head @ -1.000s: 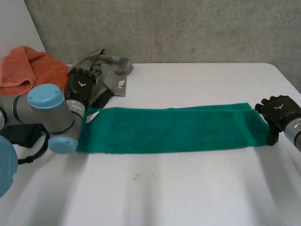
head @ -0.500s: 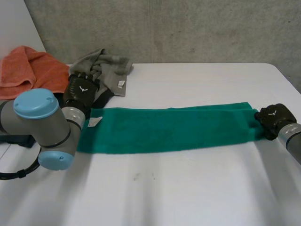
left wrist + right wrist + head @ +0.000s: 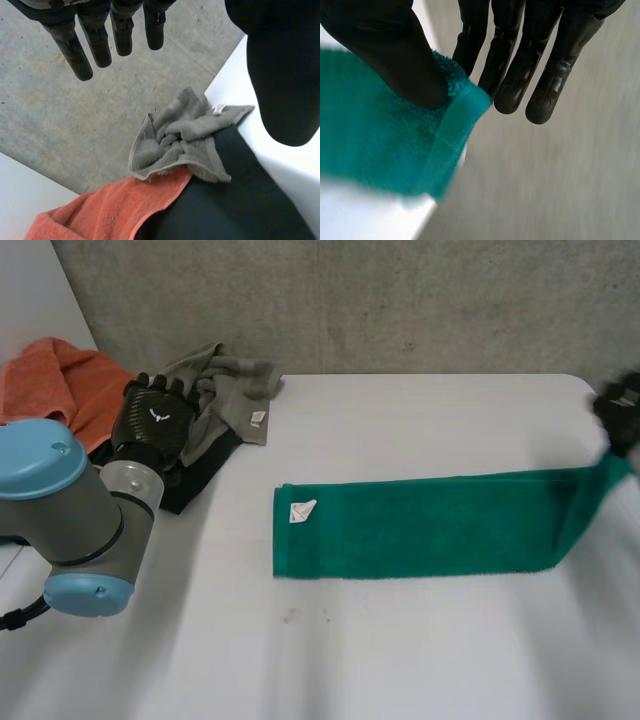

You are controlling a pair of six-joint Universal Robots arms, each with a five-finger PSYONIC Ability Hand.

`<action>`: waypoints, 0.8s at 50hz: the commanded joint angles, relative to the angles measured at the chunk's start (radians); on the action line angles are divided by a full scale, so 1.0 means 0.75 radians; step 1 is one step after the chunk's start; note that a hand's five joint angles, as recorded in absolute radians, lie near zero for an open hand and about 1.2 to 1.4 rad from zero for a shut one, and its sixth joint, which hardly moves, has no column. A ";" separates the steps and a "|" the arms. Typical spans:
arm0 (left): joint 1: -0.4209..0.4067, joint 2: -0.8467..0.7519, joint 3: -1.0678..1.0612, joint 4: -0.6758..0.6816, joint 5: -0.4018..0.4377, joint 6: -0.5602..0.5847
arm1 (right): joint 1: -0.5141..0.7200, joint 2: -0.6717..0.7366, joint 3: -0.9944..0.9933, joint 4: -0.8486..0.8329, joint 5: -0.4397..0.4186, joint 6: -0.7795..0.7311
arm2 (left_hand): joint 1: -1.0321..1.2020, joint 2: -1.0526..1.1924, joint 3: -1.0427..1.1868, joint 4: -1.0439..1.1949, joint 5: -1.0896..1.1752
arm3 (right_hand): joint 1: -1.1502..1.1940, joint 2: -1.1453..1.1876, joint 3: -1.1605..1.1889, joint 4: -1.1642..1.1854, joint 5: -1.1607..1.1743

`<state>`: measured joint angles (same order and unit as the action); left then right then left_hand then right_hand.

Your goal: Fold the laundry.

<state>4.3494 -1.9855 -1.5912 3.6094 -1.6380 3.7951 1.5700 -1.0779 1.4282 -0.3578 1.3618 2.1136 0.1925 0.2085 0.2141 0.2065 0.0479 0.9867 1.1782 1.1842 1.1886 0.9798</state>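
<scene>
Right hand (image 3: 385, 50) pinches the right-most end of the green towel (image 3: 420, 525) btwn thumb and straight fingers (image 3: 512, 70). Only a narrow bit of hem near a corner sits in the pinch. That end is raised off the white table (image 3: 400, 650); the rest lies flat. Left hand (image 3: 150, 425) is off the towel, fingers straight and a bit spread, holding nothing. It hovers over the pile: grey towel (image 3: 180, 135), black cloth (image 3: 235, 200), orange towel (image 3: 100, 215).

Risks, as I judge them:
- Hem slips out b/c the grip is shallow, so the end drops and crumples.
- Nothing pins the end w/ the white tag (image 3: 302, 510), so a pull may drag the whole strip instead of folding it. The right hand looks at or past the table's right edge, so cloth could go over.
- One-corner hold lets the end twist, so the fold's edges won't line up.

Orientation: the towel is a long narrow strip, apparently doubled lengthwise. Its long axis runs left-right across the table, approx parallel to the front edge. Tagged end points to the robot's left; held end points right and up. It sits mid-table toward the right half, well apart from the pile.
</scene>
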 commanded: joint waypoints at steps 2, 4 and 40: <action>-0.037 0.033 -0.004 -0.002 -0.002 -0.084 | 0.506 -0.013 -0.002 -0.104 -0.277 0.070 | -0.007 -0.029 -0.036 -0.026 -0.047 | 0.546 0.291 0.283 0.277 0.323; -0.046 0.038 -0.008 -0.002 -0.002 -0.088 | 0.600 0.028 -0.002 -0.106 -0.335 0.064 | -0.007 -0.029 -0.036 -0.026 -0.047 | 0.546 0.291 0.283 0.277 0.323; -0.383 -0.057 0.107 0.000 0.000 -0.256 | 0.419 -0.111 0.264 0.324 -0.122 0.876 | 0.001 -0.021 -0.028 -0.018 -0.039 | -1.083 -1.338 -1.346 -1.352 -1.306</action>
<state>4.0940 -1.9952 -1.5201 3.6093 -1.6377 3.6199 2.0018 -1.1794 1.5618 -0.2428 1.2697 2.8471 0.1925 0.2085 0.2141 0.2065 0.0479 0.1997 0.2184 0.2138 0.2346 0.0647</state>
